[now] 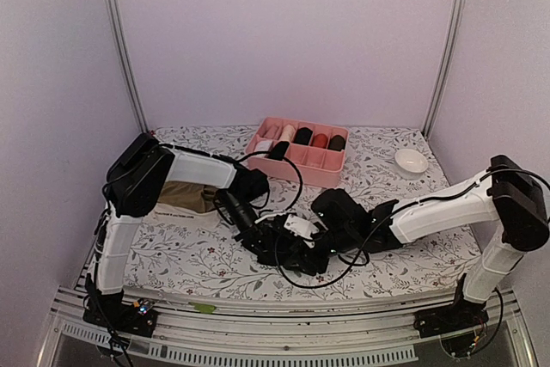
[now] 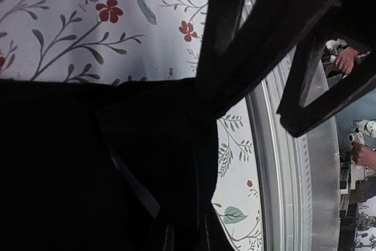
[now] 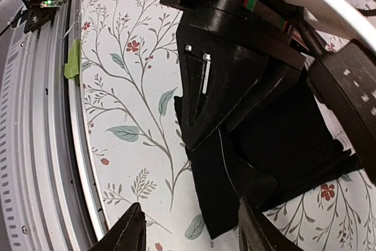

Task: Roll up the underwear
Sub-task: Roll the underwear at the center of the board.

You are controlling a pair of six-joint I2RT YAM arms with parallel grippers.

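Note:
A black underwear piece (image 3: 276,145) lies folded on the floral table cover near the front edge; it fills the lower left of the left wrist view (image 2: 59,163). My left gripper (image 1: 262,242) presses down on its fold, jaws together on the fabric (image 2: 188,236); it shows in the right wrist view (image 3: 205,110) too. My right gripper (image 3: 191,230) is open, its fingertips (image 3: 132,230) straddling the near edge of the fabric, close beside the left gripper (image 1: 314,255). An olive-brown underwear piece (image 1: 185,197) lies flat at the left under the left arm.
A pink divided box (image 1: 296,161) with rolled pieces stands at the back centre. A small white bowl (image 1: 411,161) sits at the back right. The metal front rail (image 3: 41,145) runs close by, with green tape (image 3: 73,57) on it.

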